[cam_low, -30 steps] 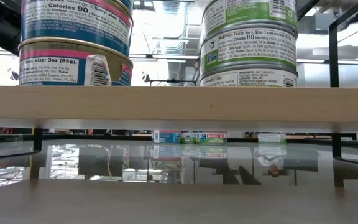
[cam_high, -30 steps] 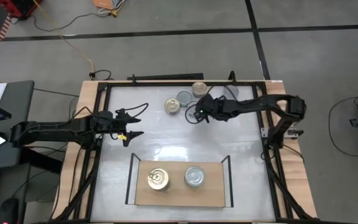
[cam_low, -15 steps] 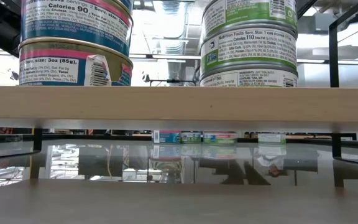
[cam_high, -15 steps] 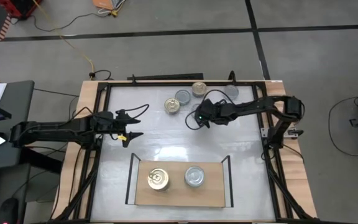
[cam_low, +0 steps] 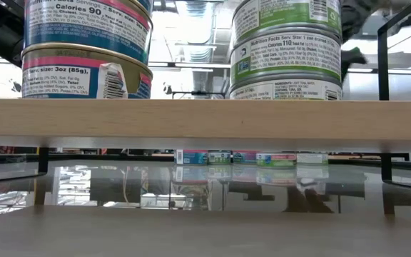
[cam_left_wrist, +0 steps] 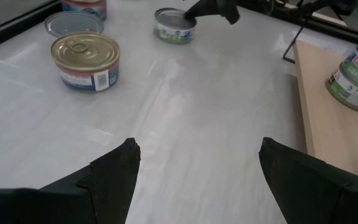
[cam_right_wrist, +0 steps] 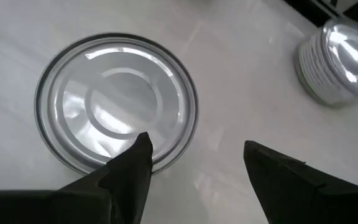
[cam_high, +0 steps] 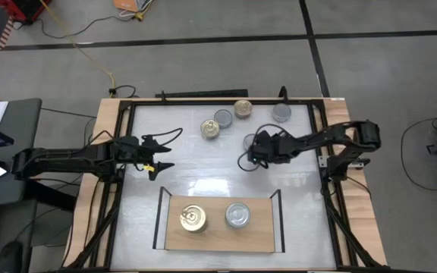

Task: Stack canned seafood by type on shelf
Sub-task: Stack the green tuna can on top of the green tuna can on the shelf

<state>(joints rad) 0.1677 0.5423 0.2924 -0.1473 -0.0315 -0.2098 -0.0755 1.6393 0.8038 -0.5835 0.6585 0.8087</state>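
The wooden shelf (cam_high: 258, 227) stands at the table's near edge, with a stack of gold-lidded tins (cam_high: 193, 220) and a stack of silver-lidded tins (cam_high: 238, 215) resting on it. Both stacks also show in the low view (cam_low: 84, 50) (cam_low: 284, 50). A silver-lidded tin (cam_high: 249, 141) (cam_right_wrist: 117, 109) stands on the table right by my right gripper (cam_high: 256, 152) (cam_right_wrist: 194, 149). That gripper is open and points down, with the tin mostly to one side of the gap. My left gripper (cam_high: 160, 155) (cam_left_wrist: 197, 149) is open and empty at the table's left. My right gripper comes at the silver-lidded tin from above. One fingertip (cam_right_wrist: 140, 149) shows over the lid's rim (cam_right_wrist: 166, 152). I cannot tell whether it touches the tin. The tin stands flat on the table.
Two gold tins (cam_high: 212, 130) (cam_high: 243, 108) and two silver tins (cam_high: 224, 117) (cam_high: 281, 112) stand at the far middle of the table. Black uprights (cam_high: 158, 216) (cam_high: 281, 218) stand at the shelf's ends. A bare stretch of tabletop (cam_high: 203, 171) lies between grippers and shelf.
My right gripper has gone toward the table's right and near edges. The silver-lidded tin, hidden under it before, has slid toward the table's right and now shows beside the fingers.
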